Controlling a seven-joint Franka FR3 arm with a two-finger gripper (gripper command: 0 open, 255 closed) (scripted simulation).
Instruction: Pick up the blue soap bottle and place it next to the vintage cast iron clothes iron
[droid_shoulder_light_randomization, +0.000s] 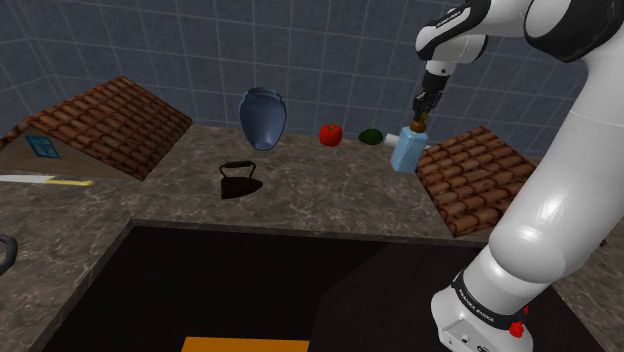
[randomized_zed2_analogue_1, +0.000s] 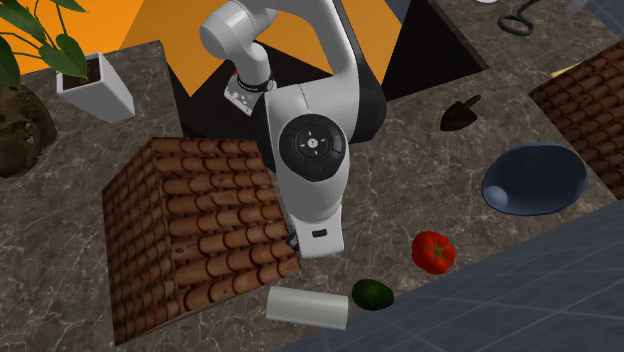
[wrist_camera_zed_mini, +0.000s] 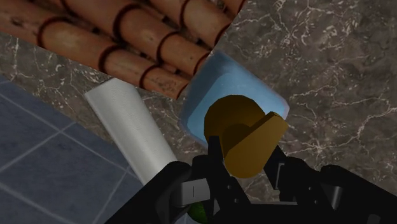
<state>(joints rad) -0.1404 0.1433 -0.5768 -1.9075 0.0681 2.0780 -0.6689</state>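
Nearest is a big dark pit (droid_shoulder_light_randomization: 250, 290) cut into the counter (droid_shoulder_light_randomization: 330, 205), with an orange patch low inside it. The counter is brown-grey stone with pale veins.

A little farther, toward the shoulder view's left, sits the small black iron (droid_shoulder_light_randomization: 240, 181). It is pointy at the front and has a loop handle on top. On the shoulder view's right lies a sloped block (droid_shoulder_light_randomization: 470, 180) covered in round red-brown roof tiles, bumpy like rows of pipes.

The soap bottle (droid_shoulder_light_randomization: 407, 150) stands upright on the counter at that block's far left corner, well apart from the iron. Its body is pale blue and boxy with soft corners, and its pump top is golden brown. The gripper (droid_shoulder_light_randomization: 424, 110) comes straight down on it. Its two black fingers (wrist_camera_zed_mini: 278, 173) are clamped on the pump top.

Farther back stands a round blue vase (droid_shoulder_light_randomization: 262, 118). Its wide mouth is open and the inside shows the same blue. To its right are a round red fruit (droid_shoulder_light_randomization: 330, 134), a dark green lump (droid_shoulder_light_randomization: 371, 136) and a white roll (wrist_camera_zed_mini: 127, 133) lying on its side. Behind it all is a wall (droid_shoulder_light_randomization: 150, 40) of blue-grey tiles.
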